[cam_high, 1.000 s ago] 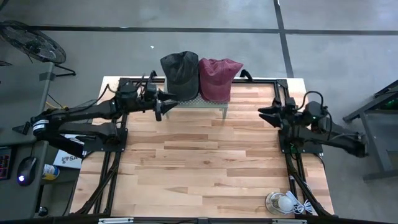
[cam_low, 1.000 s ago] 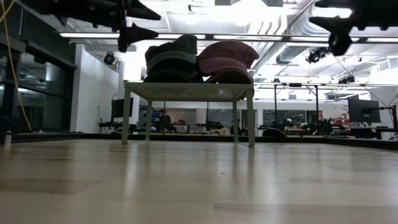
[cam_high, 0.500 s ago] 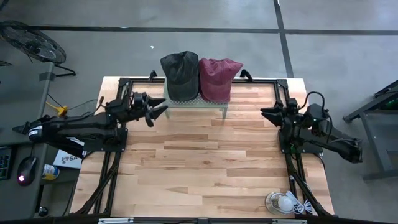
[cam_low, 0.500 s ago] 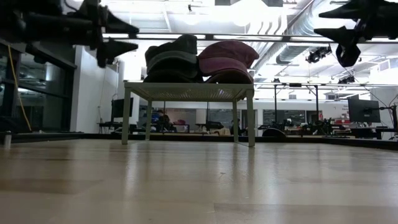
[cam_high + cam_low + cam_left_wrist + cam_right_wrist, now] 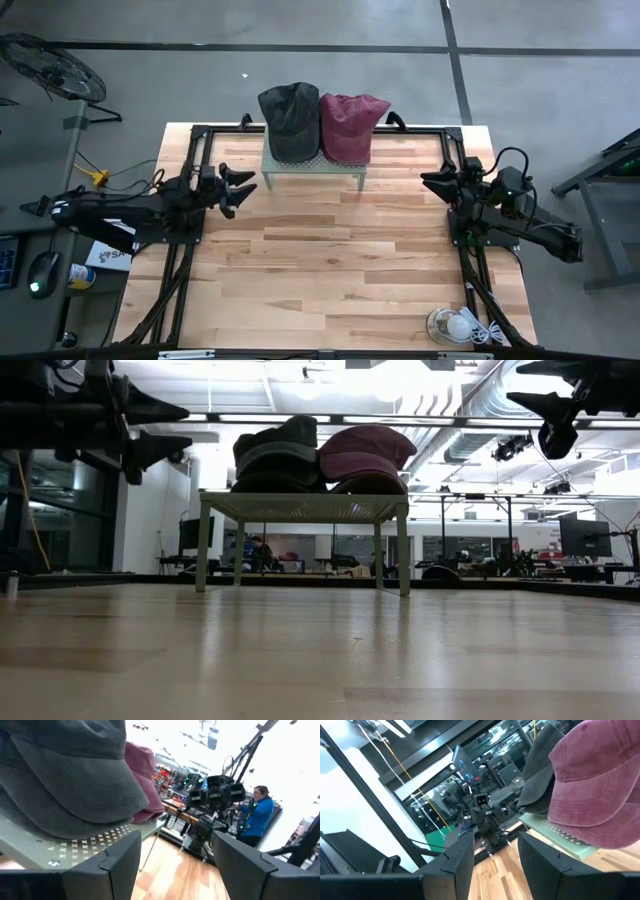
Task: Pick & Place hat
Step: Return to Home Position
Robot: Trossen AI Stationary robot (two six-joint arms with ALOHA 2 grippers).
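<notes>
A dark grey hat [image 5: 290, 120] and a maroon hat [image 5: 350, 125] sit side by side on a small white perforated stand [image 5: 312, 165] at the table's far middle. Both rest on its top. My left gripper [image 5: 243, 182] hovers open and empty to the left of the stand, pointing toward it. In its wrist view the grey hat [image 5: 65, 780] fills the near field. My right gripper [image 5: 430, 183] hovers open and empty to the right of the stand. Its wrist view faces the maroon hat [image 5: 600, 785].
Black frame rails [image 5: 190, 220] run along both table sides and the far edge. A small lamp with a white cord [image 5: 455, 325] lies at the near right corner. Bare wood [image 5: 330, 250] spreads in front of the stand. A person in blue [image 5: 257, 815] stands beyond the table.
My left gripper has drawn back from beside the grey hat toward the table's left edge and has sunk lower, still open and empty. Both hats stay put on the stand.
</notes>
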